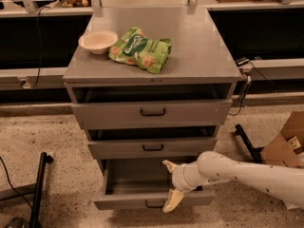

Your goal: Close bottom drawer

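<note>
Three drawers hang open in the grey desk [199,46]; the bottom drawer [123,202], at the desk's foot, sticks out farthest. Our gripper [171,183] hangs low before the desk, jaws wide. We judge the drawer rigid, smooth-sliding: push its front panel.

The slim grey bottom drawer [126,201] stands pulled well out, with the gripper [171,185] at its front panel, jaws spread.

On the grey worktop [199,46] a shallow cream bowl [98,41] sits just beside a crumpled green snack bag [140,50]. A cardboard box [285,144] stands on the speckled floor [61,141] at right, well apart from the tool [170,183] low before the cabinet [78,110]. A black pole [39,189] leans at left.
</note>
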`<state>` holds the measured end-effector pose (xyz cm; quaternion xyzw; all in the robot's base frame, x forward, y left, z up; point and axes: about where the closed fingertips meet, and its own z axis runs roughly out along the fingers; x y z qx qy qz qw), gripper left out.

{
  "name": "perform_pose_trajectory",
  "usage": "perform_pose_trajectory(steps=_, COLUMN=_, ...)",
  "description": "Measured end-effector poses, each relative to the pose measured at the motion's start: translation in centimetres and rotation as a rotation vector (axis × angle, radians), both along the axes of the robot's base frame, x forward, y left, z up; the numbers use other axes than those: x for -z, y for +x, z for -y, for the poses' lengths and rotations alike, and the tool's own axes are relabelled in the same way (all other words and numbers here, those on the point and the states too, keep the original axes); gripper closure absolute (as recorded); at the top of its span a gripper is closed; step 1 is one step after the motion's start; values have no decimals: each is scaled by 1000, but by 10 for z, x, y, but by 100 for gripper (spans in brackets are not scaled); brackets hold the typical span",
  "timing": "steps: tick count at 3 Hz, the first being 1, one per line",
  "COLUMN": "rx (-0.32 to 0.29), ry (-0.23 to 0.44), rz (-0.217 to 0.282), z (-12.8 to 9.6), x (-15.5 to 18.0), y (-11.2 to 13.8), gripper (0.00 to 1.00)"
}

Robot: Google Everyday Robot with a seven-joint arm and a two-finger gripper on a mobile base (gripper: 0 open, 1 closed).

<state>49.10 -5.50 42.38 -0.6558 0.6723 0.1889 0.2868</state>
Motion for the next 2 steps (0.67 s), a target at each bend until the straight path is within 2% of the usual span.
perform_pose_trajectory(steps=1, rx=-59, ry=75, rz=24, z=8, x=46, y=-3, gripper=0)
perform_pose_trajectory(steps=2, rx=-110, ry=106, rz=25, z=-1, x=77, y=-18, gripper=0)
